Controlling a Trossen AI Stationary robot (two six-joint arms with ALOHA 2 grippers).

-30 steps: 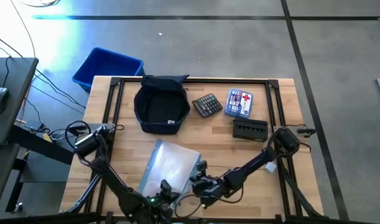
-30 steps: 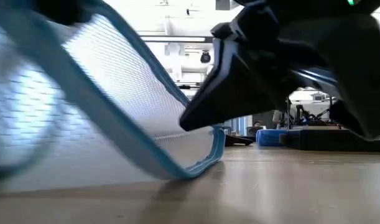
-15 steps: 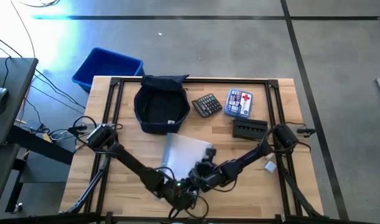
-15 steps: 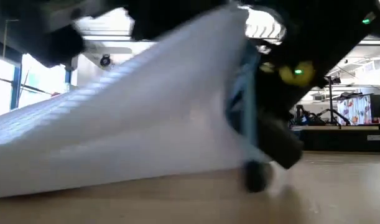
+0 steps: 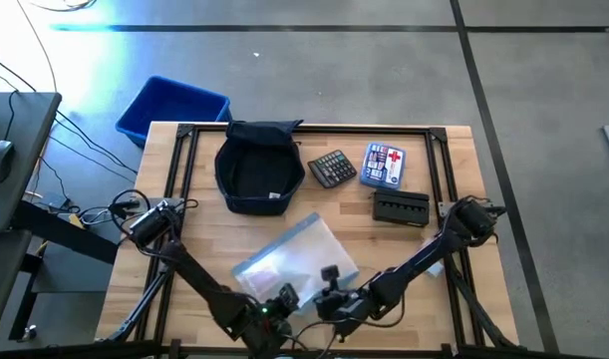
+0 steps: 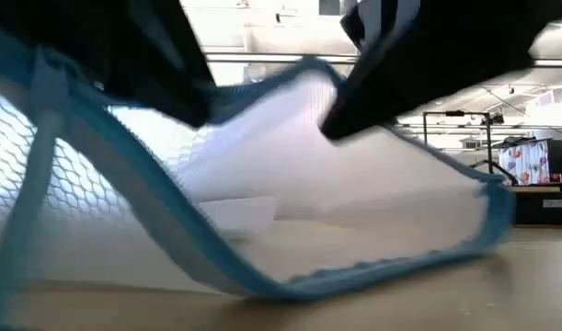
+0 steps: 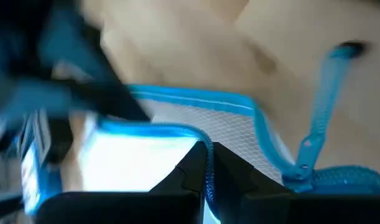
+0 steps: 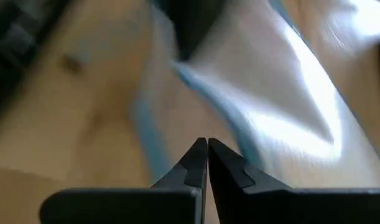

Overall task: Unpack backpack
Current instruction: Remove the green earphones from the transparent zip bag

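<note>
Backpack (image 5: 259,172) sits open at table's 12 o'clock edge, well apart from both claws down at 6. Left claw (image 7: 208,163) pinched shut on mesh pouch (image 5: 294,261) blue edge; right claw (image 8: 206,155) shut, empty, beside pouch. Backpack lies toward 12 from both; left arm looks marginally nearer.

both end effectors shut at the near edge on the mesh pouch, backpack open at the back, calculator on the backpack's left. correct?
One slip: in the high view the calculator sits to the right of the backpack, between it and the first-aid box. And the right end effector is shut but empty, beside the mesh pouch. The rest holds: the left end effector is shut at the near edge on the mesh pouch, and the backpack is open.
</note>
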